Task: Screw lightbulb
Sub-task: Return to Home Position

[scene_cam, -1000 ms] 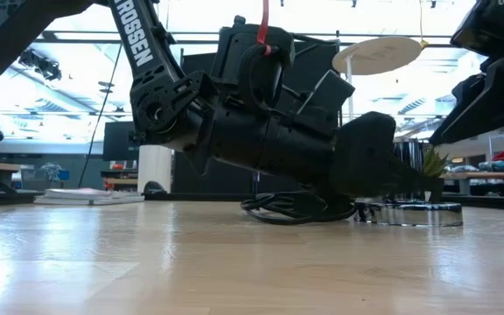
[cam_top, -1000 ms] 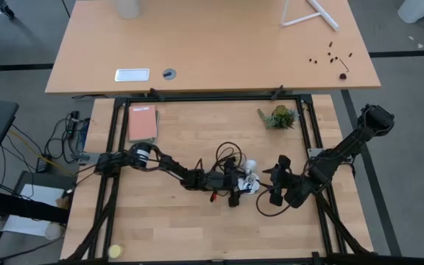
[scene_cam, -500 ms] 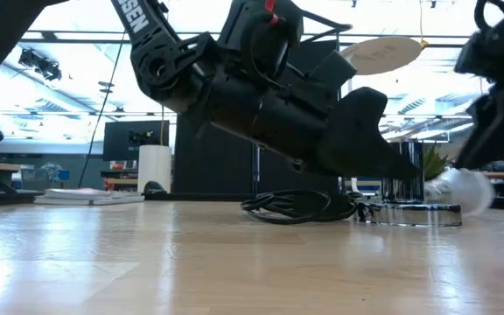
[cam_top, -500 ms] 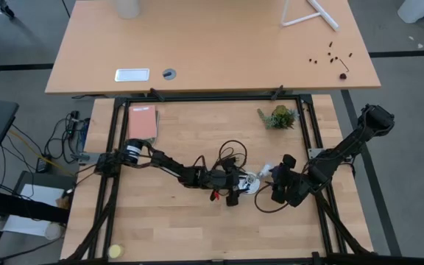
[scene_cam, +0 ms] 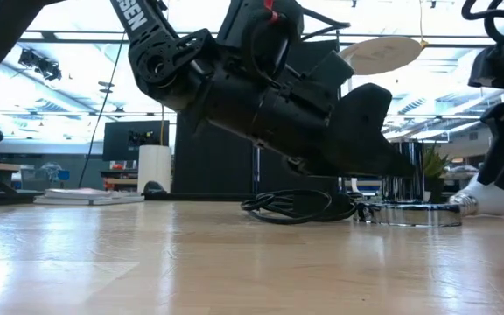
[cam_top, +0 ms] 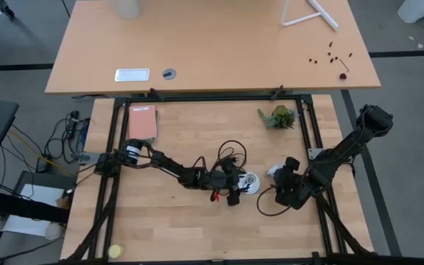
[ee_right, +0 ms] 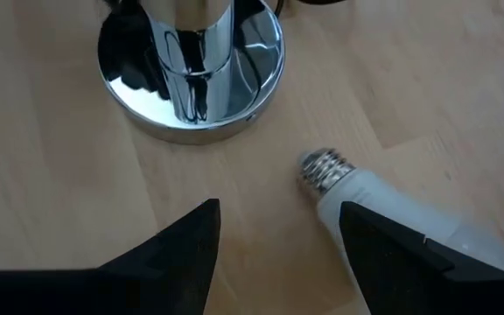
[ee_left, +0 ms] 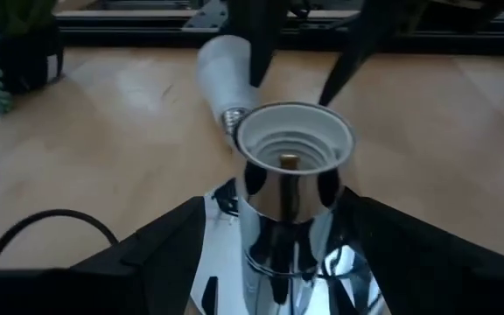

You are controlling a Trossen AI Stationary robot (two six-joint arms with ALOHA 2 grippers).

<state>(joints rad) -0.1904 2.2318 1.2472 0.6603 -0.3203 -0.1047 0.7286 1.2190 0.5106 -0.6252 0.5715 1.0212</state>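
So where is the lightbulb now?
The lightbulb lies on its side on the table, right of centre in the high view, just right of the chrome socket, by the open right gripper.

The lightbulb (ee_left: 219, 72) is white with a grey screw base; socket (ee_left: 291, 203) chrome, table (ee_left: 86, 149) pale wood.

The only lettering I could read was in the low view: white capitals ending in "SEN" on the upper link of the left arm (scene_cam: 138, 22), the start cut off by the frame's edge.
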